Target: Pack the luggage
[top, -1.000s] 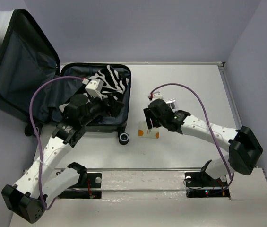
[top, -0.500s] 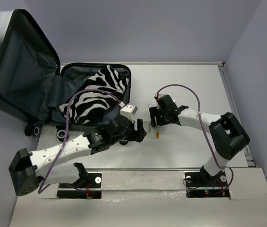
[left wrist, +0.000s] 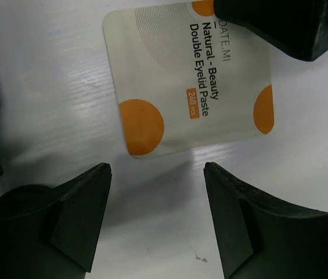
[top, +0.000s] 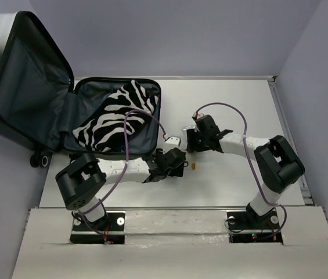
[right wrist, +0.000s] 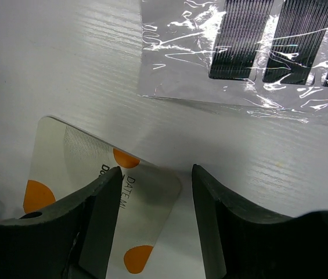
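The luggage (top: 30,87) lies open at the far left of the worktop (top: 239,104), a zebra cloth (top: 114,119) inside. I judge packing partly done: a card packet (left wrist: 190,75) and a hairpin packet (right wrist: 256,52) lie outside. Both arms' jaws stand open at the card, gripping nothing.

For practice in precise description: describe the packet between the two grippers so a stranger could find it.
Start at the open suitcase; on the table right of its near corner, the left gripper and right gripper meet over a packet. It is cream with orange circles, printed "Natural - Beauty Double Eyelid Paste", unlike the clear sleeve of black pins beside it.
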Controlling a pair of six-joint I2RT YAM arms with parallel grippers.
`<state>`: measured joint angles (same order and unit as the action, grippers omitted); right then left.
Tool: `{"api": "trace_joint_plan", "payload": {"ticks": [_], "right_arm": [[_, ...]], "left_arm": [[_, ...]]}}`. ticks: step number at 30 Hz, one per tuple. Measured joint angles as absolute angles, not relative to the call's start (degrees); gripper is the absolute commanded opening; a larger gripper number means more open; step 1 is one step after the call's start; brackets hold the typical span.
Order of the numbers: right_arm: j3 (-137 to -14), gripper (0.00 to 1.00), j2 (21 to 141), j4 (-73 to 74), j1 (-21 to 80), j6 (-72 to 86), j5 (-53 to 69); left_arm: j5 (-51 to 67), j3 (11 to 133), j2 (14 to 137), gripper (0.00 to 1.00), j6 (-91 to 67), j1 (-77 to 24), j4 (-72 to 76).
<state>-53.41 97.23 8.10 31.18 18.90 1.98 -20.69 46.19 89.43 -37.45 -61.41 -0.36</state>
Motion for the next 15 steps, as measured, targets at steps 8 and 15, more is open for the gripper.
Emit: {"api": "trace_joint_plan", "payload": {"ticks": [8, 15], "right_arm": [[-52.51, 0.53, 97.10, 6.35, 30.70, 19.31, 3.60], [-51.51, 0.50, 97.01, 4.21, 30.44, 20.21, 6.20]], "left_arm": [[-23.38, 49.67, 96.33, 0.76, -37.39, -61.39, 1.28], [-24.58, 50.63, 98.17, 0.73, -37.04, -61.39, 2.63]]}}
